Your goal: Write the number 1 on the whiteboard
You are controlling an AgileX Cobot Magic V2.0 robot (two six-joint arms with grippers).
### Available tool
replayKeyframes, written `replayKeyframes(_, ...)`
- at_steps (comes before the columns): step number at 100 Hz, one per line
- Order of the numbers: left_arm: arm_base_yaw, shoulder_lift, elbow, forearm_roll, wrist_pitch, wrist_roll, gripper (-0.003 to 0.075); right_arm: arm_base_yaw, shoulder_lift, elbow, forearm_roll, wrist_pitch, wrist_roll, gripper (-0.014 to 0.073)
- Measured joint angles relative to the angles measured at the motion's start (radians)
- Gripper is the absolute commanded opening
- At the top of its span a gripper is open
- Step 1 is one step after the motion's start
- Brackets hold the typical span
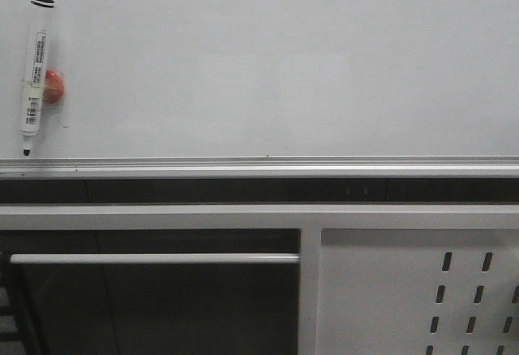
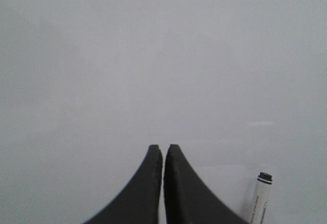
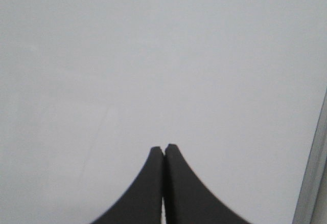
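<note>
Two black pincers showed up only in the wrist views, and both were clenched with nothing between their tips. The left pincer pointed flat at the big, shiny white-grey whiteboard, and so did the right pincer. Neither arm could be seen in the front view, so I guess they hung back from the board.

The white marker pen with a black cap stood nearly upright at the left side of the board. A small red round thing sat right behind it, touching it. I think that was a magnet holding the pen up so a pincer could grab it easily. The left wrist view showed the pen's capped end close by, so the left arm looked like the one to take it.

No number 1 was on the board yet. Its face was bare. The silver edge rail ran along the bottom of the board. Below it was a white metal panel with slotted holes.
</note>
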Motion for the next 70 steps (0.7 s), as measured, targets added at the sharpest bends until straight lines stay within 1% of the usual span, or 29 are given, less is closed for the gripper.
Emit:
replayKeyframes(37,0.000,0.000,0.000,-0.016,-0.077,0.002,-0.0018,0.000,0.000,0.000,-0.004,-0.515,0.000,-0.0061)
replayKeyframes(42,0.000,0.000,0.000,-0.042,-0.079,0.002,-0.0018,0.000,0.000,0.000,-0.004,-0.569,0.026,-0.0061)
replayKeyframes(49,0.000,0.000,0.000,-0.078,-0.095,0.002,-0.0018,0.000,-0.001,0.000,-0.004,-0.622,0.110,-0.0061)
replayKeyframes(55,0.000,0.000,0.000,-0.095,-0.105,0.002,-0.0018,0.000,-0.004,0.000,-0.006,-0.637,0.185,-0.0061)
replayKeyframes(60,0.000,0.000,0.000,-0.099,-0.109,0.002,-0.0018,0.000,-0.004,0.000,-0.019,-0.619,0.210,-0.0061)
replayKeyframes(67,0.000,0.000,0.000,-0.103,-0.110,0.002,-0.0018,0.000,-0.004,0.000,-0.066,-0.517,0.259,-0.0061)
replayKeyframes(70,0.000,0.000,0.000,-0.104,-0.111,0.002,-0.0018,0.000,-0.004,0.000,-0.095,-0.437,0.298,-0.0061)
